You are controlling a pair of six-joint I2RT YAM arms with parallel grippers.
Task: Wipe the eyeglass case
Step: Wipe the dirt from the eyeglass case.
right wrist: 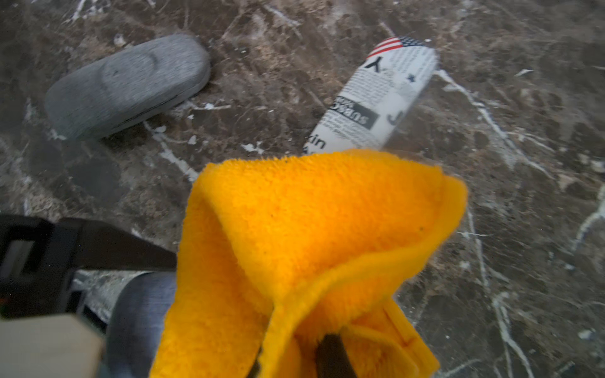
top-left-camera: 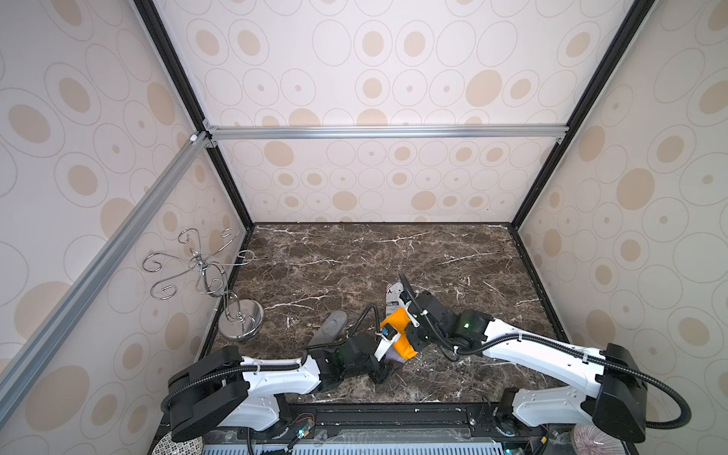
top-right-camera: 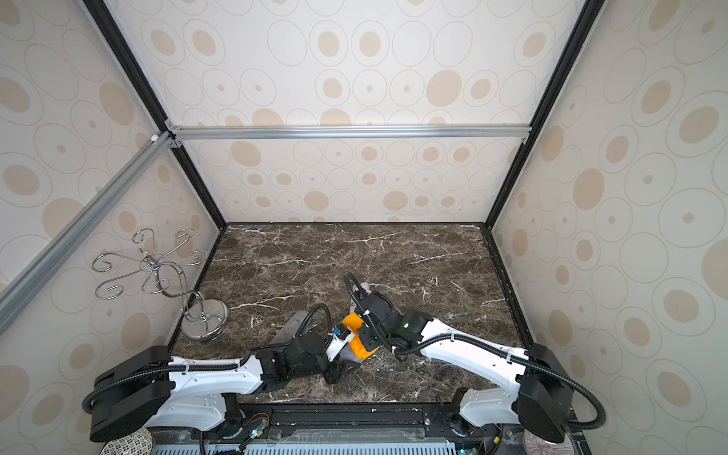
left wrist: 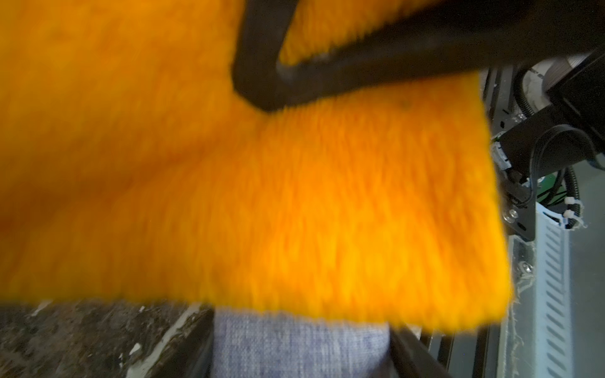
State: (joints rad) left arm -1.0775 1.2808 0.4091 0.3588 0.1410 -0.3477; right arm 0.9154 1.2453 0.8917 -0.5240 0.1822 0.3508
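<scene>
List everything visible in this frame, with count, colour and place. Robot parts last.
eyeglass cases: three on or above the table.
blue-grey case: one, fabric, clamped in the left gripper near the table's front.
grey case: one, lying on the table, left of centre.
newspaper-print case: one, white with black text and a flag end, lying beyond the arms.
orange cloth: one, pinched by the right gripper, over the blue-grey case.
hook stand: one, chrome, near-left corner of the table.
table: one, dark brown marble.
left gripper: black, shut on the blue-grey case.
right gripper: black, shut on the orange cloth.
</scene>
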